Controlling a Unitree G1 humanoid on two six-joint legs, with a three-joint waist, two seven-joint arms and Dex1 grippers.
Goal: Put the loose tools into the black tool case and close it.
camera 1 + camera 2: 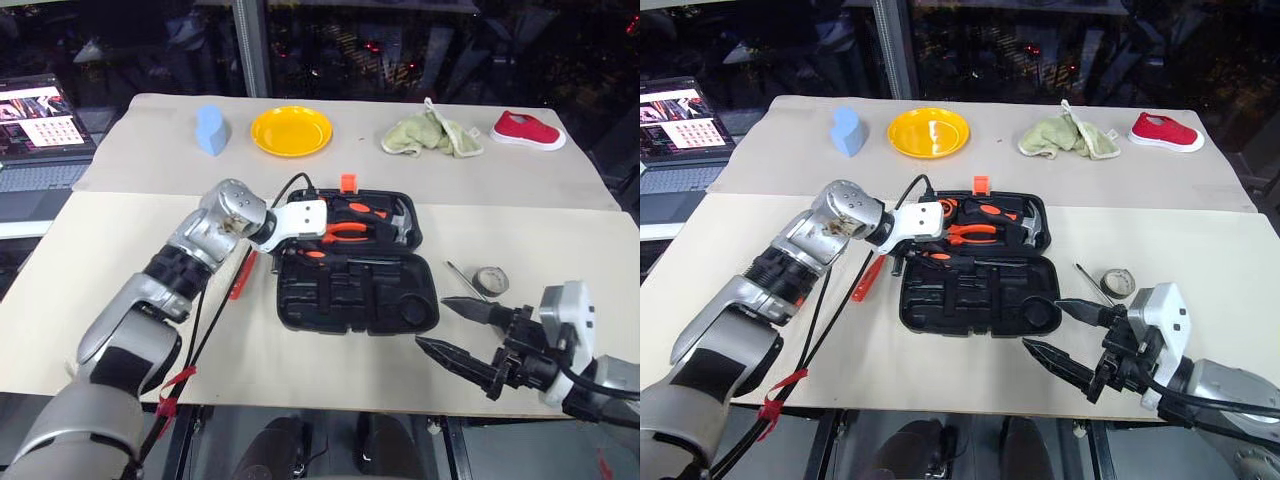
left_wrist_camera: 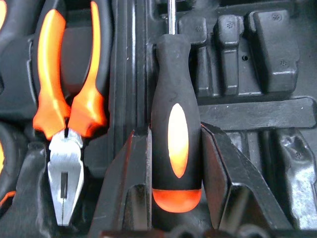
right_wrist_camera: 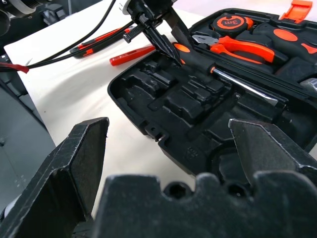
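Note:
The black tool case lies open mid-table, with pliers, a hammer and a tape measure in its far half. My left gripper is shut on a black-and-orange-handled screwdriver, holding it low over the case near the hinge line, its shaft lying along the case. A slim orange-red tool lies on the table left of the case. Right of the case sit a grey tape roll and a thin screwdriver. My right gripper hangs open by the case's near right corner, holding nothing.
Along the far side of the table are a blue block, a yellow plate, a green cloth and a red shoe. A laptop stands at far left. Black cables trail from my left arm.

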